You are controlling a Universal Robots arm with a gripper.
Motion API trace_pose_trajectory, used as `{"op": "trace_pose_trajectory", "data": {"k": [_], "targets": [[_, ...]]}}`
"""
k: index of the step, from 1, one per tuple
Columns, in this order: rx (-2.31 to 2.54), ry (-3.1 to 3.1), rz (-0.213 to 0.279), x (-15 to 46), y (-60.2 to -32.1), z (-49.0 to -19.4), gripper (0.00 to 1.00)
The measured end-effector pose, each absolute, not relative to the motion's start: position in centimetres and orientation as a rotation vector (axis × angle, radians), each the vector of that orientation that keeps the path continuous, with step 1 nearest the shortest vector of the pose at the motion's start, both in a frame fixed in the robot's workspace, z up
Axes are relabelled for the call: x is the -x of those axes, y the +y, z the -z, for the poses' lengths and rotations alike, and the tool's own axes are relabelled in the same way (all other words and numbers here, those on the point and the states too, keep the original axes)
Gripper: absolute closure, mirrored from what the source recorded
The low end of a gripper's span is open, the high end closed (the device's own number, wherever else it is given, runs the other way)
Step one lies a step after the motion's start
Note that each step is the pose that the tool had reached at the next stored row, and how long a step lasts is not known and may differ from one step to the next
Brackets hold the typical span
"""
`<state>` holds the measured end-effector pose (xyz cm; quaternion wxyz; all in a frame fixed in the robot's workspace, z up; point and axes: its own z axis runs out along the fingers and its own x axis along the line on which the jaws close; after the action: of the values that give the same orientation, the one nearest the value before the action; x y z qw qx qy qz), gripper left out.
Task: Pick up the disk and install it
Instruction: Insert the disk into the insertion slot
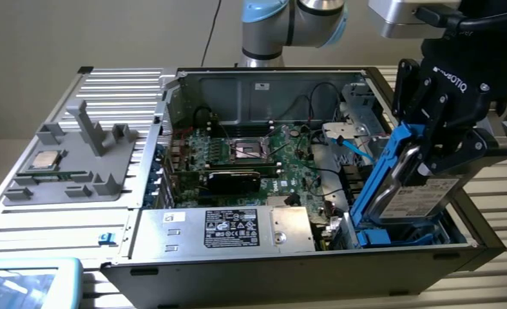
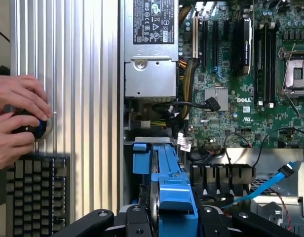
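Observation:
The disk [image 1: 420,193], a silver-grey drive with a white label in a bright blue carrier [image 1: 378,170], stands steeply tilted at the exterior view's right end of the open computer case [image 1: 236,273]. Its lower edge sits in the blue drive bay [image 1: 399,237]. My black gripper [image 1: 427,138] is shut on the disk's upper part, one finger on each side. In the wrist view the blue carrier [image 2: 167,190] runs down between my fingers [image 2: 95,219], and the gripper [image 2: 167,222] is clamped on it.
Inside the case lie the motherboard [image 1: 262,161], a silver power supply [image 1: 227,228] and a blue cable [image 1: 356,151] beside the bay. A grey fixture [image 1: 73,167] with a CPU chip [image 1: 47,161] sits at the exterior view's left. A person's hands [image 2: 16,118] work above a keyboard [image 2: 36,192].

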<state>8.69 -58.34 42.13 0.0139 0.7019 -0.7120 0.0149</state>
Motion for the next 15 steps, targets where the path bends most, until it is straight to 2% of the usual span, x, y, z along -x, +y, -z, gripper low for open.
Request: {"op": "trace_pose_trajectory", "data": {"k": [15], "targets": [[-2.189,-2.219,-0.041,-8.68,-58.34,-41.45,0.63]]}}
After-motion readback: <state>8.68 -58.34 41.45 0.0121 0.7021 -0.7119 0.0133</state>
